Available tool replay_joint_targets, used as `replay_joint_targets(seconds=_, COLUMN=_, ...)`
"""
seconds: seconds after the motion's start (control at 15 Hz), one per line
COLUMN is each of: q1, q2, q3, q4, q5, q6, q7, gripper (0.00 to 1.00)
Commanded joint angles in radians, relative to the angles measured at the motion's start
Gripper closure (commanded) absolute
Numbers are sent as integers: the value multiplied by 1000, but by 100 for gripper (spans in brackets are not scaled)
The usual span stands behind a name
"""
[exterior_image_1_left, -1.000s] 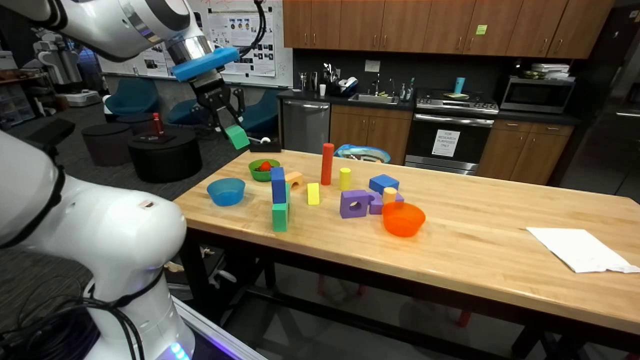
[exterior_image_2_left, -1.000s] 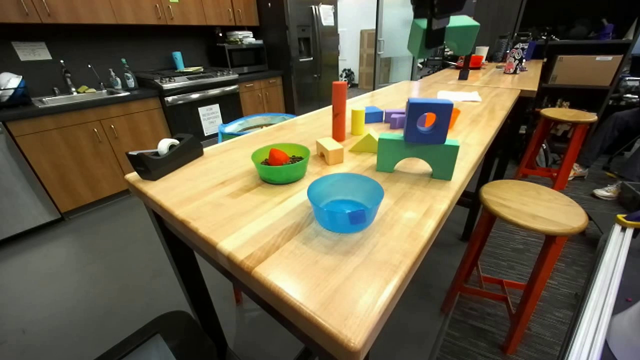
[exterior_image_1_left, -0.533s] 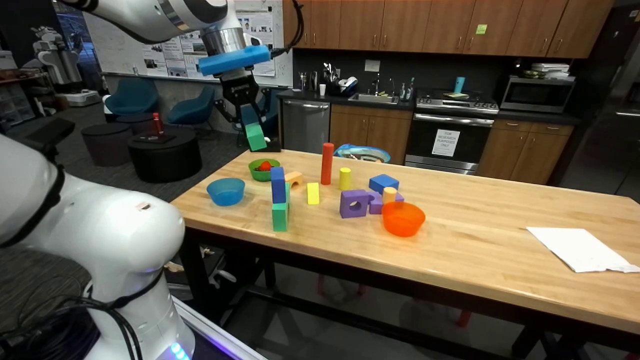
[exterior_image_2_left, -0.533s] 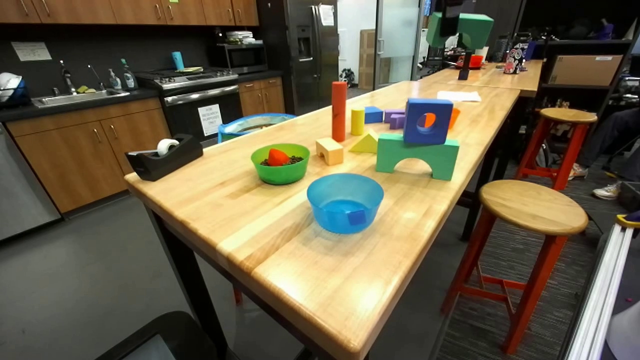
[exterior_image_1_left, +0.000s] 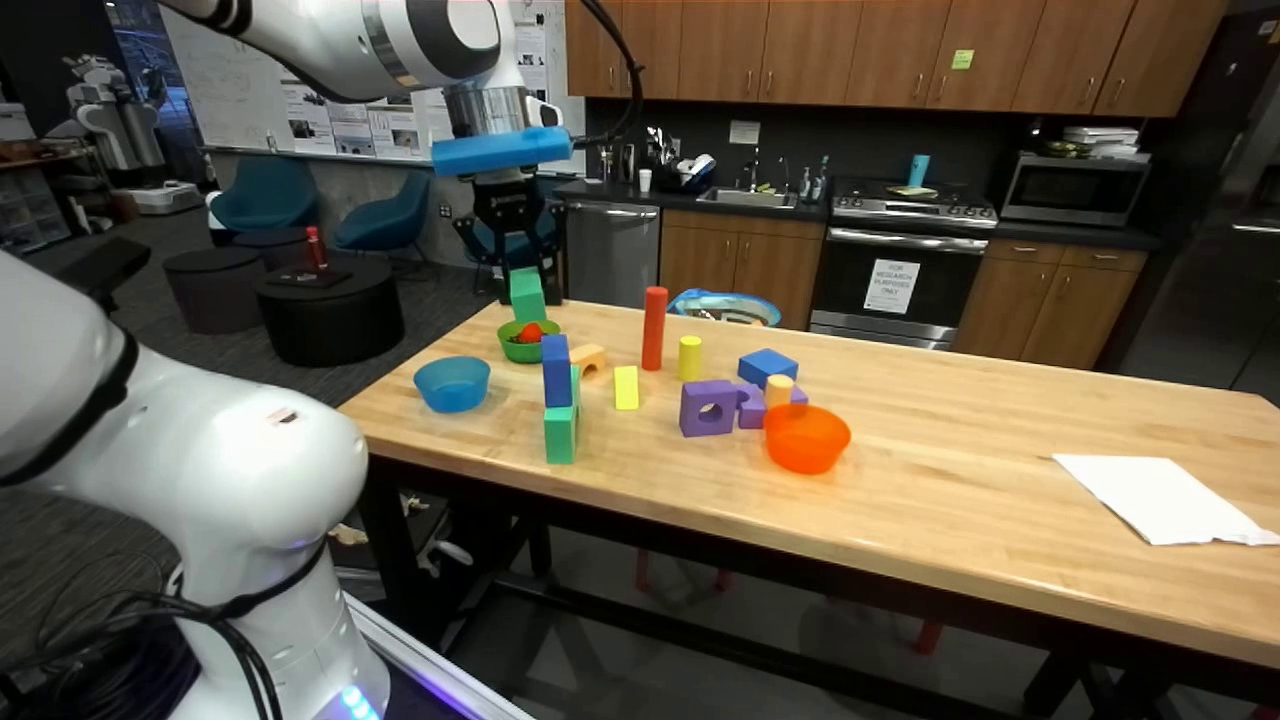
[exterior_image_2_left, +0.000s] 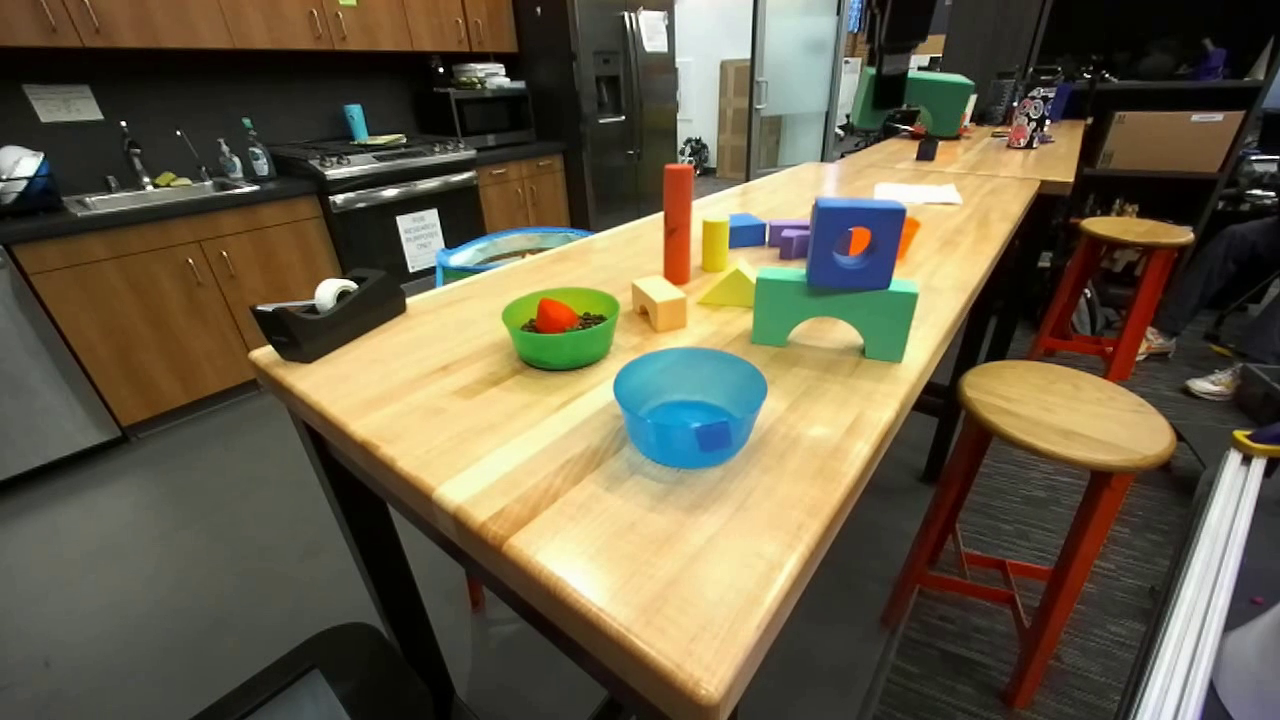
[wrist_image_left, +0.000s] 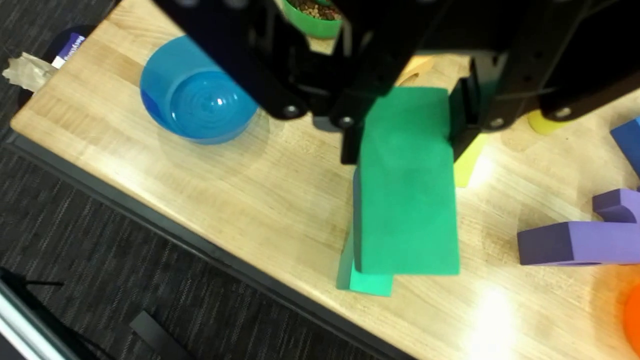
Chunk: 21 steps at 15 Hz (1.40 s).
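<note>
The wooden table (exterior_image_2_left: 630, 545) bears bowls (exterior_image_2_left: 675, 440), blocks (exterior_image_2_left: 776, 306), paper (exterior_image_1_left: 1150, 493) and a tape dispenser (exterior_image_2_left: 330, 322).

The white arm (exterior_image_1_left: 230, 450) rises from its base (exterior_image_1_left: 290, 640), which stands beside the desk (exterior_image_1_left: 1000, 430). The forearm (exterior_image_1_left: 340, 40) slopes down to the wrist (exterior_image_1_left: 488, 108), both well above the height of the desk. The wrist points almost straight down at the desk. The black hand (wrist_image_left: 406, 127) hangs over the desk, clear of its top, its two fingers (wrist_image_left: 464, 117) clamped in a grip.
</note>
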Motion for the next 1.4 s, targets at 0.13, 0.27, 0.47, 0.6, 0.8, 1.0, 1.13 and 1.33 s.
replay_joint_targets(seconds=0.13, q1=-32, q2=82, q3=2, q4=10, q5=7, q6=61, q7=-6, gripper=84)
replay_joint_targets(seconds=0.27, q1=-41, q2=99, q3=2, q4=11, q5=8, q6=74, q7=-9, gripper=84)
replay_joint_targets(seconds=0.47, q1=-52, q2=127, q3=3, q4=14, q5=8, q6=90, q7=-9, gripper=84)
replay_joint_targets(seconds=0.6, q1=-56, q2=139, q3=5, q4=15, q5=9, q6=98, q7=-8, gripper=84)
replay_joint_targets(seconds=0.8, q1=-60, q2=158, q3=9, q4=19, q5=6, q6=109, q7=-6, gripper=84)
replay_joint_targets(seconds=1.0, q1=-61, q2=172, q3=11, q4=23, q5=7, q6=114, q7=-7, gripper=84)
replay_joint_targets(seconds=1.13, q1=-62, q2=178, q3=11, q4=25, q5=7, q6=117, q7=-9, gripper=84)
replay_joint_targets(seconds=1.33, q1=-63, q2=185, q3=9, q4=27, q5=8, q6=118, q7=-11, gripper=84)
